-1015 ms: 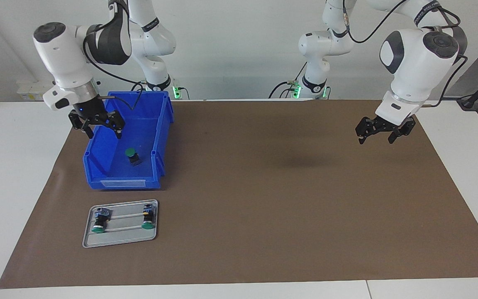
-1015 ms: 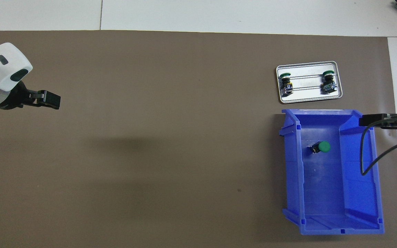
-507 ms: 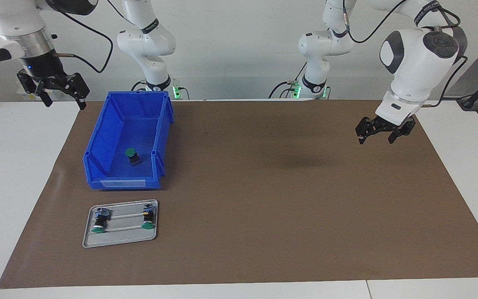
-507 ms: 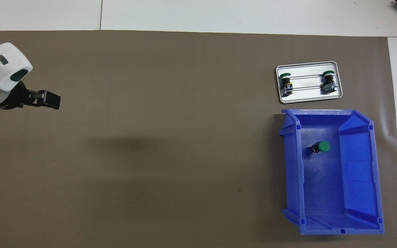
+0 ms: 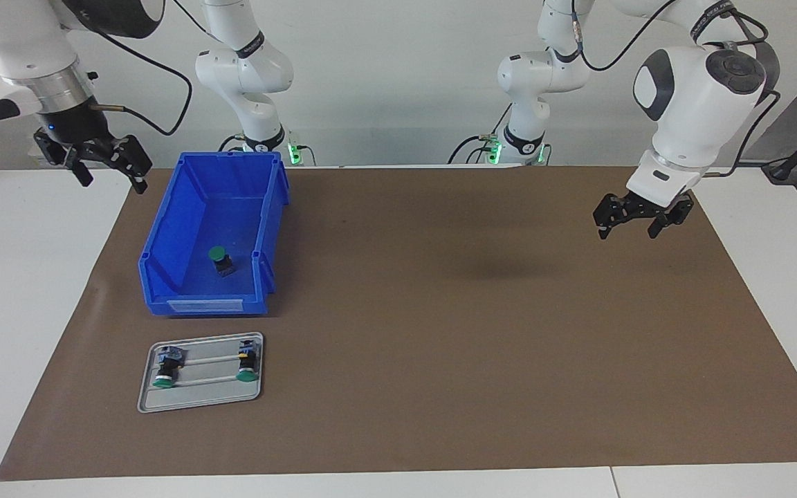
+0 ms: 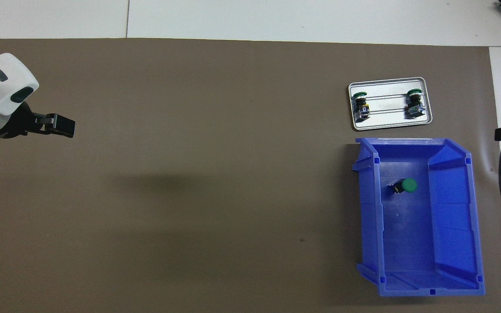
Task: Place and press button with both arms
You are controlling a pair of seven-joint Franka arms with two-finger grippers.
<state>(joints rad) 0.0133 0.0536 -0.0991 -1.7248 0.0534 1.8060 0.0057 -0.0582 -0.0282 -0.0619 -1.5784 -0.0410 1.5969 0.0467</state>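
The small green-capped push-button on its black body (image 5: 221, 261) sits on the floor of the open blue plastic bin (image 5: 163, 280). The right gripper (image 5: 104, 169) hangs spread wide, empty, beside the bin; the left gripper (image 5: 636, 225) waits open over the brown mat (image 5: 440, 332).

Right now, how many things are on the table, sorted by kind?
Green-capped push-buttons: 3, one in the bin, two on the tray
Blue bin: 1
Metal tray: 1
Total: 5
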